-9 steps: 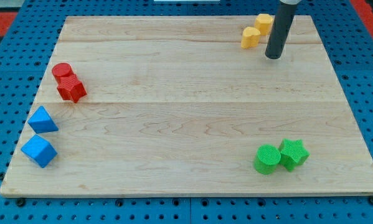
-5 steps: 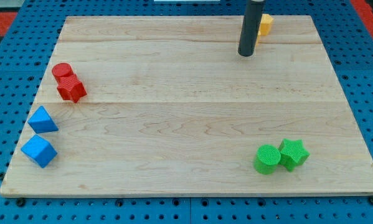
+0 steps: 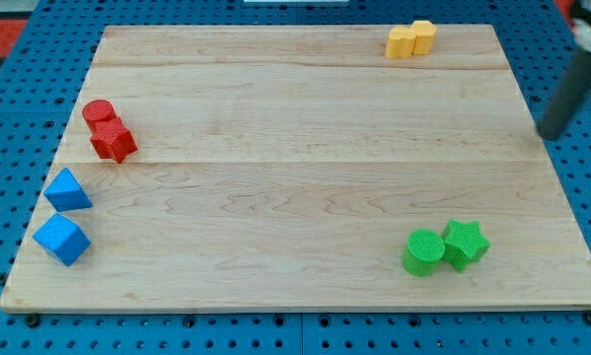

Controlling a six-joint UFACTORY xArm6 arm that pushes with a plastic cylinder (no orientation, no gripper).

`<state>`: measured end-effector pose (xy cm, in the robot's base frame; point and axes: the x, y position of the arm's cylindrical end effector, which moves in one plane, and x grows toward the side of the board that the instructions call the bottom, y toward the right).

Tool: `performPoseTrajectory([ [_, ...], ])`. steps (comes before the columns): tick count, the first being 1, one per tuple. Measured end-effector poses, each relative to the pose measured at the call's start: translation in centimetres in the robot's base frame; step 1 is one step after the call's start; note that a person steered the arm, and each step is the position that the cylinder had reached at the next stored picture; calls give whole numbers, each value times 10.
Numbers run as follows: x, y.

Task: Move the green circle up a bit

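The green circle point(image 3: 423, 251) lies near the view's bottom right of the wooden board point(image 3: 295, 187), touching a green star point(image 3: 465, 244) on its right. My tip point(image 3: 552, 132) is blurred at the view's right edge, just off the board's right side, well above and to the right of the green blocks.
Two yellow blocks point(image 3: 410, 39) sit at the view's top right. A red circle point(image 3: 98, 111) and a red star point(image 3: 112, 142) sit at the left. A blue triangle point(image 3: 67, 189) and a blue cube point(image 3: 60, 240) lie at the lower left.
My tip first moved left along the top of the board, then swung far to the right edge. The two yellow blocks now sit higher and closer together. The other blocks have not moved.
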<state>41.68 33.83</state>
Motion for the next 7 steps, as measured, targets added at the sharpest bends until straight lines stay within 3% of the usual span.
performPoseTrajectory([
  [3,14,7],
  [5,164,-82],
  [6,165,-177],
  [7,149,-236],
])
